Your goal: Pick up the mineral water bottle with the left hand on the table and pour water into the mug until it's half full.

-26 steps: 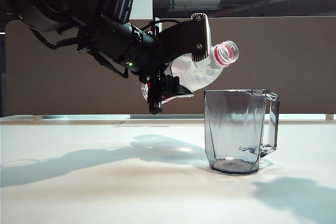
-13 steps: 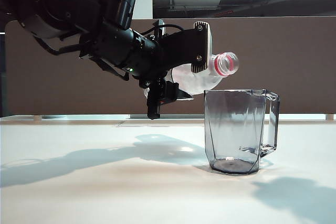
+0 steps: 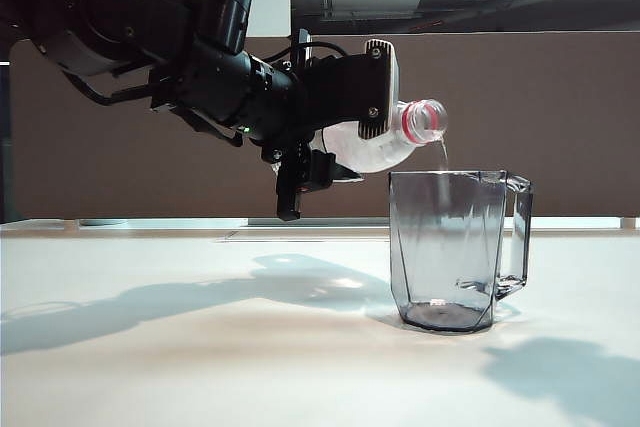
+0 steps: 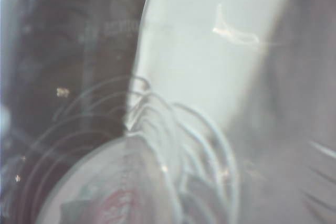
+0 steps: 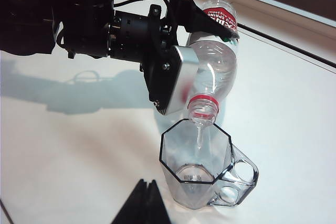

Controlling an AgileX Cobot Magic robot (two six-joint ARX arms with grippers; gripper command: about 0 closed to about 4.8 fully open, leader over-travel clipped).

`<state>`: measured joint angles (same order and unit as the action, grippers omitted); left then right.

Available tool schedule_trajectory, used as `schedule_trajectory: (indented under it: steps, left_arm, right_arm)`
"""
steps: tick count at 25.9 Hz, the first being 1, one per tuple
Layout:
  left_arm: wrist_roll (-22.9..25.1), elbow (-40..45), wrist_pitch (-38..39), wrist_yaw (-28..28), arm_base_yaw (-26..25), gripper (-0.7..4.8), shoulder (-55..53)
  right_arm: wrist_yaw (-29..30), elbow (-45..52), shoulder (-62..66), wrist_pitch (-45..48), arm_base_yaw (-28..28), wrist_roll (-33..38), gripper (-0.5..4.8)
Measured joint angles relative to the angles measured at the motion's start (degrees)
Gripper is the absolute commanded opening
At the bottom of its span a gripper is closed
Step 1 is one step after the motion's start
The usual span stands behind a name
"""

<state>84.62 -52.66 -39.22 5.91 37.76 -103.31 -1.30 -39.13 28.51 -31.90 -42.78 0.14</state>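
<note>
We see left gripper [image 3: 345,117] clamped on mineral water bottle [image 3: 375,142], tilted above mug [image 3: 455,247] on table [image 3: 200,347] — thin stream starting. Right gripper [image 5: 144,203] apart from the mug, jaws shut. Risk: more tilt — overshoot, splash past rim.

I see plain white surface [image 3: 150,367]; only smoky faceted mug [image 3: 455,247] stands on it, upright, handle away from arm's side
</note>
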Motion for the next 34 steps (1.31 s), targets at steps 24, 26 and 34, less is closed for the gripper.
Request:
schedule_trajectory:
  steps: [24, 26, 34]
  left_arm:
    - [3.3, 0.0, 0.0, 0.0, 0.0, 2.58, 0.0]
    - [3.3, 0.0, 0.0, 0.0, 0.0, 2.58, 0.0]
    - [4.4, 0.0, 0.0, 0.0, 0.0, 2.58, 0.0]
  right_arm:
    - [0.0, 0.0, -0.1, -0.2, 0.0, 0.0, -0.08]
    - [0.0, 0.0, -0.1, -0.2, 0.0, 0.0, -0.08]
    - [0.0, 0.0, -0.1, -0.2, 0.0, 0.0, -0.08]
